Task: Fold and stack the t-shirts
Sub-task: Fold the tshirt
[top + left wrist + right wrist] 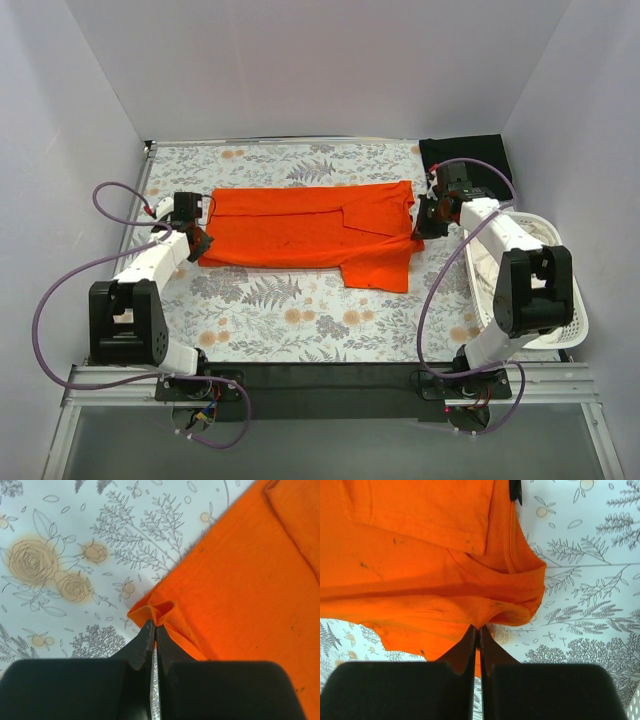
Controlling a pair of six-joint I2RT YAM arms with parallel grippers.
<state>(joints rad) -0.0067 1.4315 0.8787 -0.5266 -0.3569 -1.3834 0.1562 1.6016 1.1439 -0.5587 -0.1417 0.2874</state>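
Orange fabric sat pinched in both claws. The left claw (154, 626) had its two dark fingers pressed together on the edge of the orange t-shirt (300, 228), at the garment's left end, where the cloth puckered into a small fold right at the tips. The right claw (478, 628) was likewise closed tight on the same shirt at its right end, with a sliver of orange showing between its fingers and the edge of the fabric bunched just above them.

Between the two claws the orange t-shirt lay spread across the middle of the worktop (280, 310), its long side running left to right. Part of it was folded over on itself, and one short sleeve stuck out toward the near edge by the right end. The black t-shirt (470, 150) lay in the far right corner, behind the right arm and apart from the orange one.

A pale cloth printed with ferns and tan flowers covered the worktop. A white slatted basket (578, 325) stood at the right edge, partly hidden by the right arm. Plain white walls (300, 60) closed in the left, far and right sides, and purple cables (60, 280) looped from each arm
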